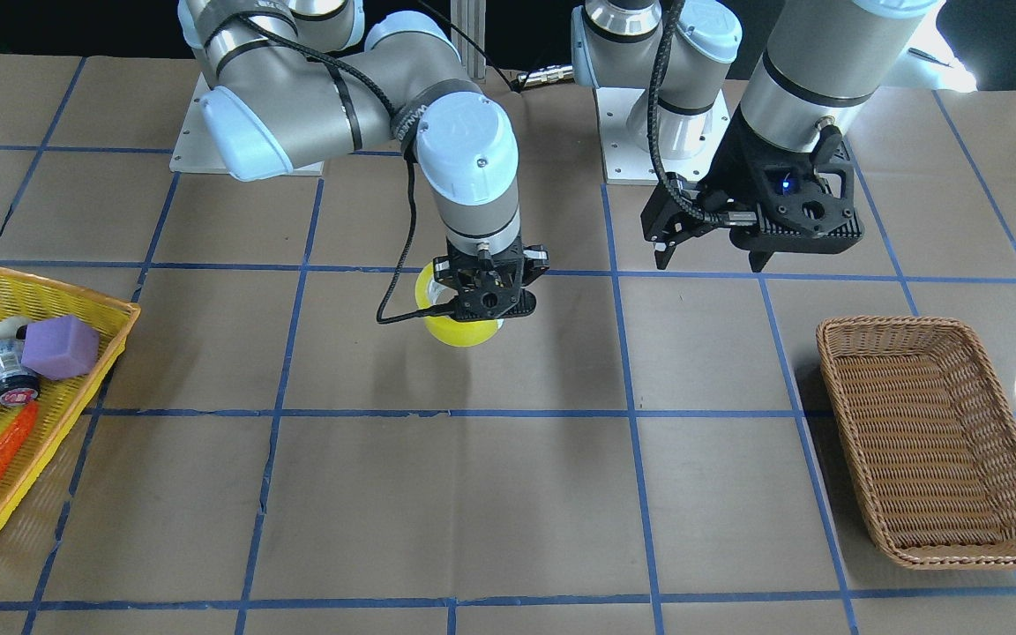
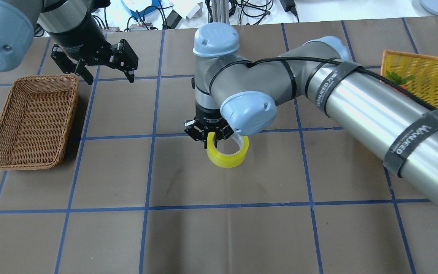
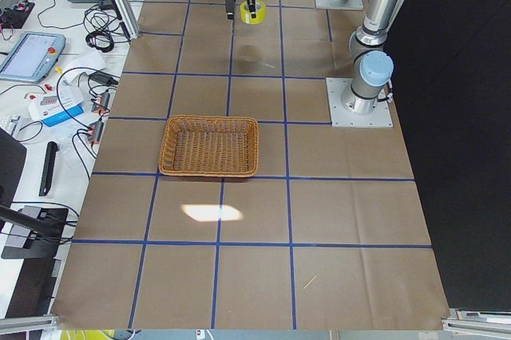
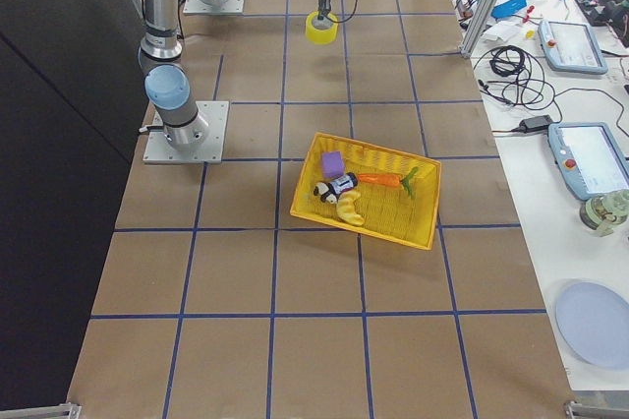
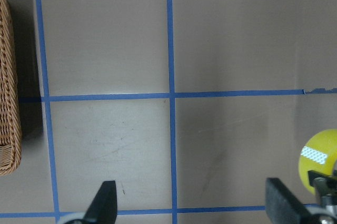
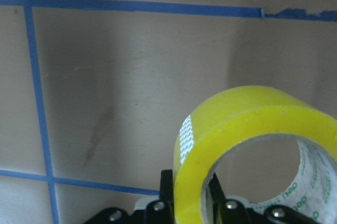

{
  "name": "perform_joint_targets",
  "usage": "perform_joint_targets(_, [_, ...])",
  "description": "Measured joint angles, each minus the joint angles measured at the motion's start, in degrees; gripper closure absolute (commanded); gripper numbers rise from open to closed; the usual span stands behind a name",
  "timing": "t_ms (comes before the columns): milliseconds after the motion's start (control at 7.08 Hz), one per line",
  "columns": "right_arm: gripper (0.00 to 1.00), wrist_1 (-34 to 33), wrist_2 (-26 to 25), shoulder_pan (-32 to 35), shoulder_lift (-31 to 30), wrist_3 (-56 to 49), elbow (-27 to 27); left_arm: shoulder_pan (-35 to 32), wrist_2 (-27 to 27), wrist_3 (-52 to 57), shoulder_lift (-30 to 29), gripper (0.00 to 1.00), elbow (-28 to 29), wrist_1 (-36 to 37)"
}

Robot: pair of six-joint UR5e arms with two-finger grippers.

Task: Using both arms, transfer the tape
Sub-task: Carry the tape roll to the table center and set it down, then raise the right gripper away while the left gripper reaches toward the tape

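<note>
Brown paper ruled into squares by blue lines (image 2: 146, 208) covers the table (image 2: 222, 236), read here from left to right in the overhead view. At the left edge of the frame lies a woven wicker basket (image 2: 30, 121), its long side running up the frame. Just above it, in the upper left, the left arm (image 2: 70, 26) points downward and ends in the left gripper (image 2: 107, 76), whose jaws stand wide apart with nothing between them. The left wrist view agrees: the two black fingertips (image 5: 105, 205) sit at the lower edge of the frame with only bare paper between them. At the centre of the frame the right gripper (image 2: 211, 140) points straight down and pinches the wall of the tape (image 2: 228, 158), one finger inside the core and one outside. The yellow roll has its opening turned upward toward the gripper and appears to be held clear of the paper. The right wrist view shows the roll's wall clamped between the two fingers at the lower edge of the frame. From the centre, the right arm (image 2: 356, 99) runs out to the lower right edge. In the upper right corner stands a yellow basket (image 2: 432, 76). The right side view shows a purple cube (image 4: 332, 162) and a carrot (image 4: 378, 180) lying inside it, with other small items too small to identify.
</note>
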Motion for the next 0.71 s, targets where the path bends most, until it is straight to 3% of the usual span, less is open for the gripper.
perform_joint_targets(424, [0.00, -2.13, -3.00, 0.30, 0.52, -1.63, -0.52, -0.06, -0.15, -0.35, -0.24, 0.00, -0.59, 0.22])
perform_joint_targets(706, [0.00, 0.37, -5.95, -5.19, -3.90, -6.41, -0.99, -1.44, -0.49, -3.54, -1.40, 0.00, -1.66, 0.19])
